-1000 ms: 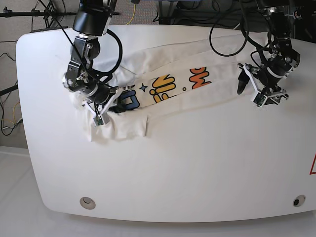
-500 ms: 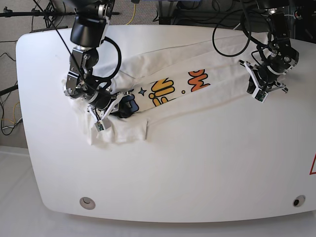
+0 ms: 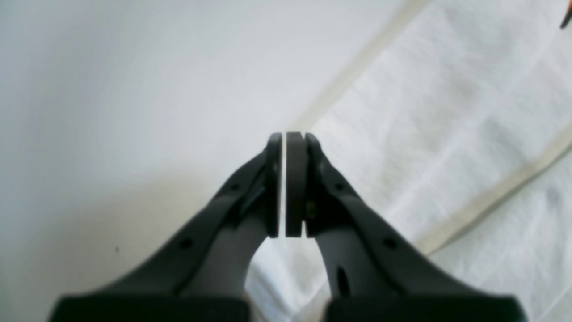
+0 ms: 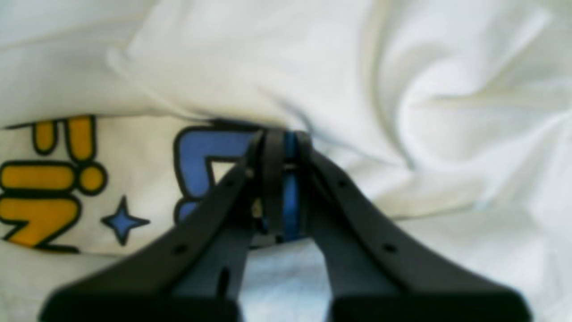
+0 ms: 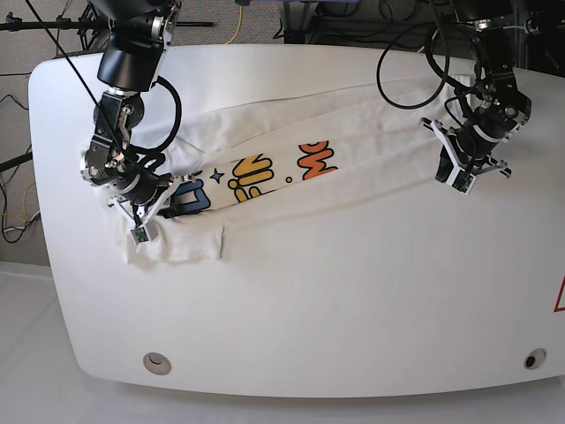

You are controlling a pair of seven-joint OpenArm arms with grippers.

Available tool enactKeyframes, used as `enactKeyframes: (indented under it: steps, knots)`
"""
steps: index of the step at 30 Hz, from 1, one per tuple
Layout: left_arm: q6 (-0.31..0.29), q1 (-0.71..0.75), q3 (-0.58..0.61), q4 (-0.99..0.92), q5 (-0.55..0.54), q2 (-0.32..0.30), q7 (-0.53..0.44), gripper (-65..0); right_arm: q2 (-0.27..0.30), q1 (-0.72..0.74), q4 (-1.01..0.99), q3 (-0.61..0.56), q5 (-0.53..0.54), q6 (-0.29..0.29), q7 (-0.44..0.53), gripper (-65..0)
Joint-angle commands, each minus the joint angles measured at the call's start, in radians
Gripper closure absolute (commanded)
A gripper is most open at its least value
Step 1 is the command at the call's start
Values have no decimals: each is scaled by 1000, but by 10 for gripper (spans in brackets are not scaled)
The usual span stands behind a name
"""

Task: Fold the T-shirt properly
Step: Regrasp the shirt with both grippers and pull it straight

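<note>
White cotton, the T-shirt (image 5: 291, 163) lies stretched in a long band across the far half of the pale desk (image 5: 353, 300), running from the right tool (image 5: 146, 210) toward the left tool (image 5: 459, 172). Right tool: in the right wrist view its dark fingers (image 4: 272, 179) are clenched on a fold of the T-shirt (image 4: 402, 89), with blue printed cloth pinched between the pads; the blue letter (image 4: 210, 161) sits directly ahead of the tips, the yellow lettering (image 4: 49, 179) and a small blue star (image 4: 123, 221) to the tool's left, and rumpled plain cloth to its right. Left tool: in the left wrist view (image 3: 286, 183) the pads are pressed together with only a hairline of light between them and no cloth seen in the grip; bare desk surface (image 3: 111, 112) lies to its left, and the T-shirt's flat white edge (image 3: 447, 134) lies just to its right and beneath it. In the base view the yellow and orange lettering (image 5: 282, 168) faces up between the two tools, and a folded flap of cloth (image 5: 190, 243) lies on the desk just beside the right tool, on its near side.
</note>
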Motion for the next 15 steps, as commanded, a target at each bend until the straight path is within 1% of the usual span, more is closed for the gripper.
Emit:
enactKeyframes:
  steps: [1,4,5,6,10,15]
  knots:
    - [1,5,-5,29,-13,-6,-39,-57,0,23,45,-12,24,14,9,-30]
    - [1,15,-9,33,-13,-3,-59,-199,-1,25,32,-22,24,14,6,-36]
    - [1,17,-10,34,-13,1,-64,-273,-2,27,21,-26,25,14,7,-49]
    - [1,16,-2,15,6,-2,-47,-218,-20,-38,-2,-20,3,2,-14,-44]
    - [1,-4,-4,12,8,-27,-47,-218,-20,-47,4,-20,9,2,-12,-44]
    - [1,-8,-23,35,5,-27,-47,-217,-19,-45,20,-20,11,2,-12,-44]
